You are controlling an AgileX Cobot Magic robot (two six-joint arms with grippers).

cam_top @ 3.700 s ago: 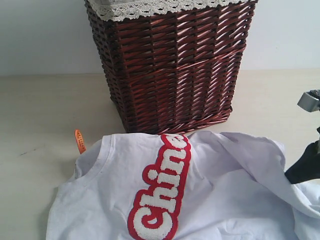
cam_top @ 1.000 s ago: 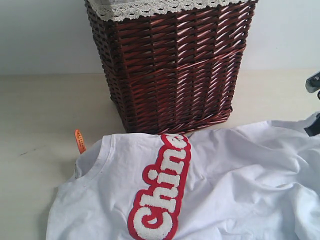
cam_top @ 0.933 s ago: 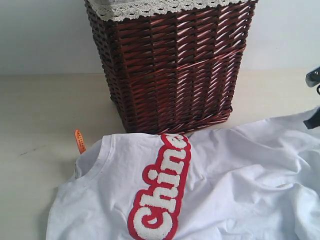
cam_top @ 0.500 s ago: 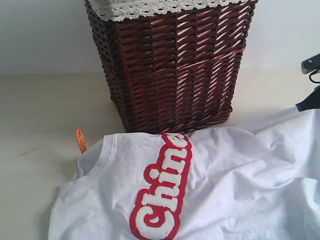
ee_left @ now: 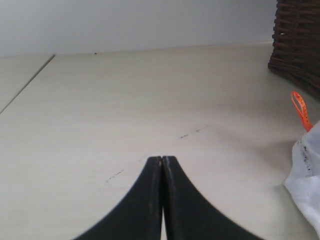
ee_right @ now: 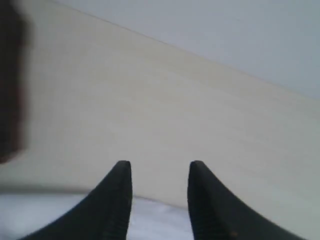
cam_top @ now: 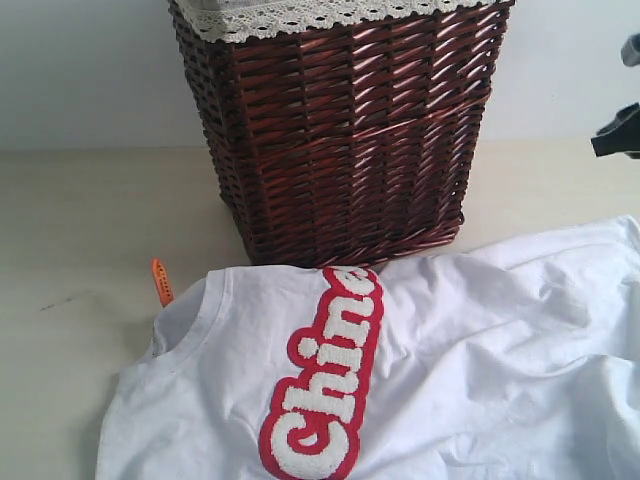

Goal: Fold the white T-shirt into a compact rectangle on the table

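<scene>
T-shirt (cam_top: 480,340), white and rumpled, lies spread on the pale counter (cam_top: 90,220), filling the exterior view from about 4 to 8 o'clock. Its fuzzy white lettering (cam_top: 325,395) on a red band runs up the cloth near 6 o'clock. Its small orange neck tag (cam_top: 160,281) sticks out onto the bare counter at about 8 o'clock. A dark wicker basket (cam_top: 345,130) with lace trim (cam_top: 300,15) stands at 12 o'clock, and the shirt's upper edge reaches its foot.

The right hand (cam_top: 618,135) hangs at the 2 o'clock edge, above the shirt's far corner and clear of it. Its own camera shows the right hand (ee_right: 160,167) with fingers parted and nothing between them (a blurred strip of white cloth lies beneath).

The left hand (ee_left: 162,159) is pressed fully together, empty, over bare counter, with the tag and shirt edge off to one side.
</scene>
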